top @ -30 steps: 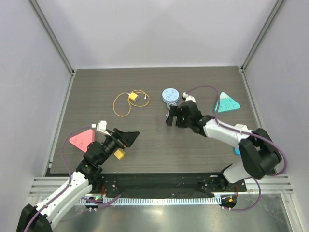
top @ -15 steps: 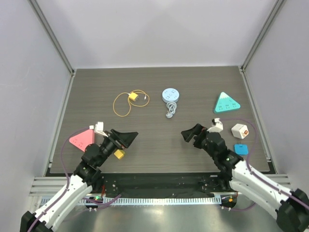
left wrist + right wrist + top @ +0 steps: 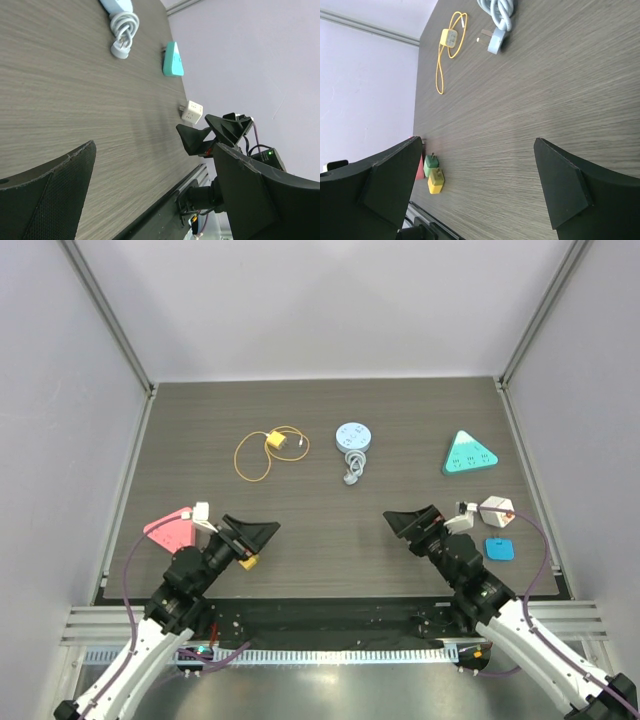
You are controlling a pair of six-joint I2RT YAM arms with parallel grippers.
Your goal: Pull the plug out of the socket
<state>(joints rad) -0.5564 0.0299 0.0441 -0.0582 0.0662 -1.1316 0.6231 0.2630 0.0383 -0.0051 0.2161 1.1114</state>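
Left gripper (image 3: pixel 260 532) and right gripper (image 3: pixel 406 523) hang above the counter (image 3: pixel 320 505), both sets of jaws spread wide. The white cube socket (image 3: pixel 495 510) lies near the right gripper.

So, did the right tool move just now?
Yes. The right tool drew back from beside the round blue socket toward the near table edge.

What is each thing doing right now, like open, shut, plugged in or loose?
Left gripper, open, empty.
Right gripper, open, empty.
Grey plug on the coiled grey cable, unplugged, lying on the dark wooden table.
Small yellow cube plug, unplugged, lying beside the green plug.
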